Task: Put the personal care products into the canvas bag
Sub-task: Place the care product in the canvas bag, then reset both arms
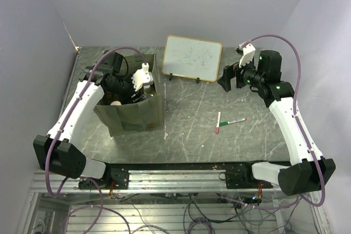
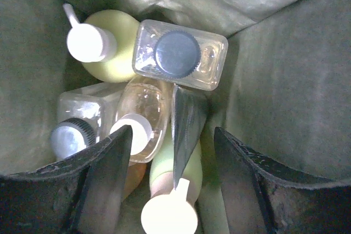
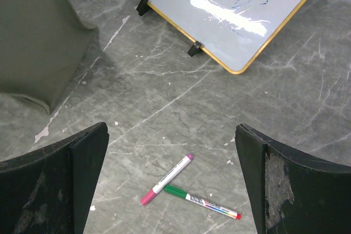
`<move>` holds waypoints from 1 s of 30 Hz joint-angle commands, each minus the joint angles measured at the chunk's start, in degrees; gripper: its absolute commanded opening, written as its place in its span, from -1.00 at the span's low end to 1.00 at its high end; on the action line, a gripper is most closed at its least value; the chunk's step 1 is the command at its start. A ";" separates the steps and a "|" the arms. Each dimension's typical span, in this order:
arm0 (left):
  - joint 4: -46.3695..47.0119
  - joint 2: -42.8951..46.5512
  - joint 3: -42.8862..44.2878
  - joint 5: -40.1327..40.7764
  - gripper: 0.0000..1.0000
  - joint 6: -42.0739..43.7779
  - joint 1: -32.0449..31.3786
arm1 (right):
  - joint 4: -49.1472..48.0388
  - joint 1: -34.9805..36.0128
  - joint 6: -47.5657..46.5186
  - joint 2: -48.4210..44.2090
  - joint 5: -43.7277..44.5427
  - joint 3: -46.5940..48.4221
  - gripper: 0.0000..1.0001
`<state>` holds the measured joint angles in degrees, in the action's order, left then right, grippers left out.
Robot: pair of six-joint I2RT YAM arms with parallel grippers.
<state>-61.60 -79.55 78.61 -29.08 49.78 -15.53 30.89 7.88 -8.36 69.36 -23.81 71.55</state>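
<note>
The olive canvas bag [image 1: 134, 118] stands at the left of the table, and my left gripper [image 1: 131, 92] reaches down into its mouth. In the left wrist view the bag's bottom holds several bottles: a yellow-green one with a white cap [image 2: 112, 47], two clear ones with dark caps [image 2: 180, 54] [image 2: 77, 119], a clear amber one [image 2: 143, 108], an orange one [image 2: 136, 176] and a green one with a peach pump [image 2: 160, 165]. My left gripper [image 2: 173, 132] is open just above them, touching none. My right gripper [image 1: 226, 78] hangs open and empty above the table's right side.
A wood-framed whiteboard [image 1: 193, 57] leans at the back centre. A pink-capped marker [image 3: 167, 179] and a green marker [image 3: 200, 201] lie on the table below my right gripper [image 3: 171, 132]. The bag's corner [image 3: 38, 36] shows to its left.
</note>
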 commanded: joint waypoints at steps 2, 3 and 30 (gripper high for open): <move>-2.68 2.21 6.00 0.62 0.50 -0.46 -0.12 | -1.31 -0.06 0.85 -1.06 0.84 0.18 1.00; -2.77 2.51 7.24 0.81 0.52 -0.81 -0.12 | -1.44 -0.18 1.15 -1.11 1.40 0.25 1.00; 42.47 20.71 -1.47 33.30 0.98 -41.62 5.50 | -4.38 -2.63 9.66 2.49 17.15 9.66 1.00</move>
<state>-27.55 -60.95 80.42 0.32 12.03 -10.33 29.34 5.45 -1.02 72.53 -10.50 78.91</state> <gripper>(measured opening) 0.991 0.996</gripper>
